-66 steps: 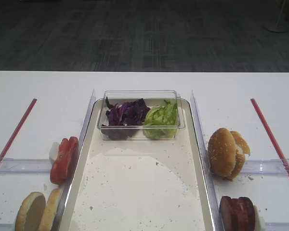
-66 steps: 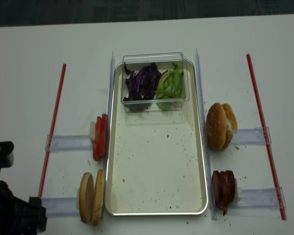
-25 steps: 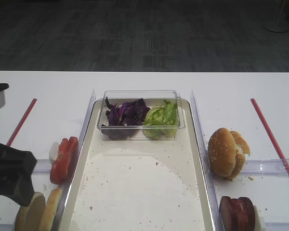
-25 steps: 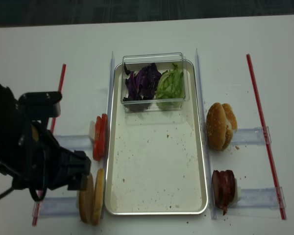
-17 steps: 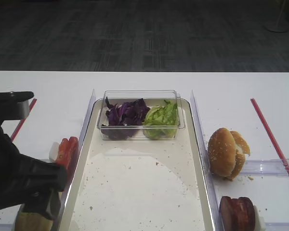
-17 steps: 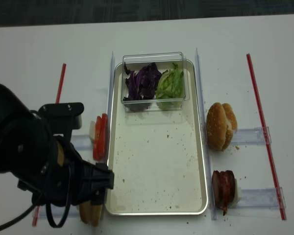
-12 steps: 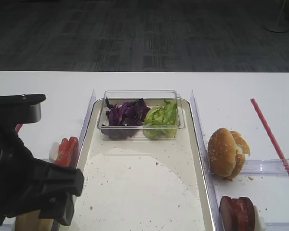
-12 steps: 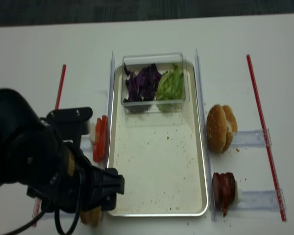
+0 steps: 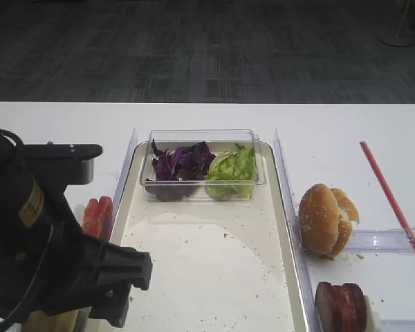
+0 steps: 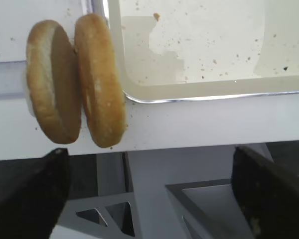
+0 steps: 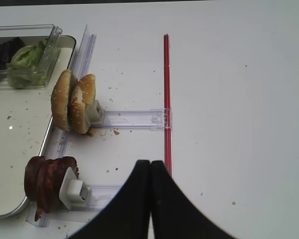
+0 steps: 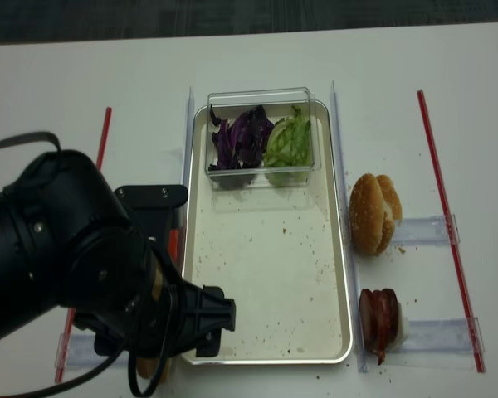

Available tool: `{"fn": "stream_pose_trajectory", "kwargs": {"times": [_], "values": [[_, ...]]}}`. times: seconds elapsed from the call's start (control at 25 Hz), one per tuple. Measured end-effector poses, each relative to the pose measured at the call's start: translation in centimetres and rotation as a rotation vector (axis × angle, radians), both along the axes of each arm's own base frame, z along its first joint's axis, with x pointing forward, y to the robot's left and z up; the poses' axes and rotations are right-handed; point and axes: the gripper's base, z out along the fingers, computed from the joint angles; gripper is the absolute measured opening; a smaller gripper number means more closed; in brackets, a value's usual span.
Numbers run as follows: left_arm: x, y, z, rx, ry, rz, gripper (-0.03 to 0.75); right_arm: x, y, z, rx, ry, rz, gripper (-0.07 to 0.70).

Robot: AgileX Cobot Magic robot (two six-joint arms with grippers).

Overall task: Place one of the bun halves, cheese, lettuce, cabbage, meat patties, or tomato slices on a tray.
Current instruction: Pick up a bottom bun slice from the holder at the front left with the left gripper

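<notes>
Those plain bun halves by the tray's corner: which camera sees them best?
The left wrist view: both bun halves stand on edge, unobstructed, beside the tray. In both exterior high views the left arm hides nearly all of them; the right wrist view misses them.

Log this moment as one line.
left gripper: open above bun halves | right gripper: part open, idle | tray: no burger parts

Two plain bun halves (image 10: 74, 79); one tray (image 9: 214, 263).

Shiny metal tray (image 12: 340, 274) (crumb-speckled), clear plastic box (image 12: 261, 104)
</notes>
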Motion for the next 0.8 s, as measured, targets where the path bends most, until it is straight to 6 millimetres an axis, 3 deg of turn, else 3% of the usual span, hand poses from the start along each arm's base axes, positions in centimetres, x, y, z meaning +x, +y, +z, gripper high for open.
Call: {"fn": "stream_pose_trajectory", "kwargs": {"times": [0.36,0.8], "values": [[1.2,-0.1,-0.2,-0.031,-0.057,0.015,0.599,0.0,0.0,0.0,0.000,0.000,0.000,0.364],[2.7,-1.4,-3.3,0.046,-0.005,-0.032,0.599,0.0,0.0,0.0,0.000,0.000,0.000,0.364]]}}
